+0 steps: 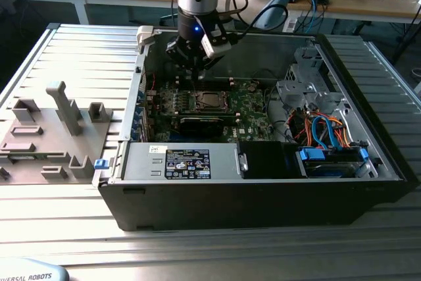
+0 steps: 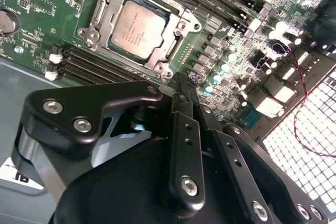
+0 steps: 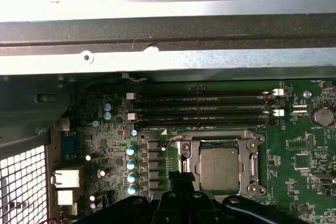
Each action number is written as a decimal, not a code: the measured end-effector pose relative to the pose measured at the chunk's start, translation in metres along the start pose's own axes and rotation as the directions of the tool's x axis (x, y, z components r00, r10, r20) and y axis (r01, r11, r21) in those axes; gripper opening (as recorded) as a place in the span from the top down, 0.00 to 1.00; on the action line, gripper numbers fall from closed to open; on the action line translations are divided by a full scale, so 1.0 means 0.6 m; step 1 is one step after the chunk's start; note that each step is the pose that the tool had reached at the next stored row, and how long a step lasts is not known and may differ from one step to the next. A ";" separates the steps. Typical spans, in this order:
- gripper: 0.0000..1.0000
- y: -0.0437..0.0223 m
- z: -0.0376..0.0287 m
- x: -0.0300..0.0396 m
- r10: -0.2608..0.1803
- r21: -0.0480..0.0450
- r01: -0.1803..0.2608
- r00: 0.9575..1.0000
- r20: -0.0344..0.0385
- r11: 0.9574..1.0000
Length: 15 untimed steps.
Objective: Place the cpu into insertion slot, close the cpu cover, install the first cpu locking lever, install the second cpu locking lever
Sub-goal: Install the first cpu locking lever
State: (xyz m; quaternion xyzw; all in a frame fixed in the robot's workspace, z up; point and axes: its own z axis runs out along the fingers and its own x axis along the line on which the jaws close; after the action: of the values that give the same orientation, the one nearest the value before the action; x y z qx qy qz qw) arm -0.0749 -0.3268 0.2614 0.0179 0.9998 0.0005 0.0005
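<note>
Already I see the small flat square cpu with its silvery-grey metal top (image 2: 137,24) seated in the square black insertion slot (image 3: 185,164), with the thin silvery metal cpu cover (image 2: 181,25) lying flat around it in both wrist views. My black gripper (image 2: 184,85) hovers just beside the socket's corner over the green circuit board (image 2: 42,3); its jaws are drawn narrow, nearly together, and hold nothing. I cannot tell whether either locking lever is latched. My worry is the descent: if the tips come down off the lever, they could scrape the small upright capacitors (image 2: 218,72) nearby, or press the cover sideways.
</note>
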 end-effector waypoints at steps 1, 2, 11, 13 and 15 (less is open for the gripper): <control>0.89 0.000 0.000 0.001 0.000 0.000 0.000 1.000 0.000 1.000; 0.89 0.000 0.000 0.002 0.000 0.000 0.000 1.000 0.000 1.000; 0.89 0.000 0.000 0.011 0.000 0.000 0.000 1.000 0.000 1.000; 0.89 0.000 0.000 0.013 0.000 0.000 0.000 1.000 0.000 1.000; 0.89 -0.001 0.000 0.016 0.000 0.000 0.000 1.000 0.000 1.000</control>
State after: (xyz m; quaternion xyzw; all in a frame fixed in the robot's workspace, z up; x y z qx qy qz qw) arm -0.0846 -0.3268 0.2614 0.0179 0.9998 0.0006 0.0005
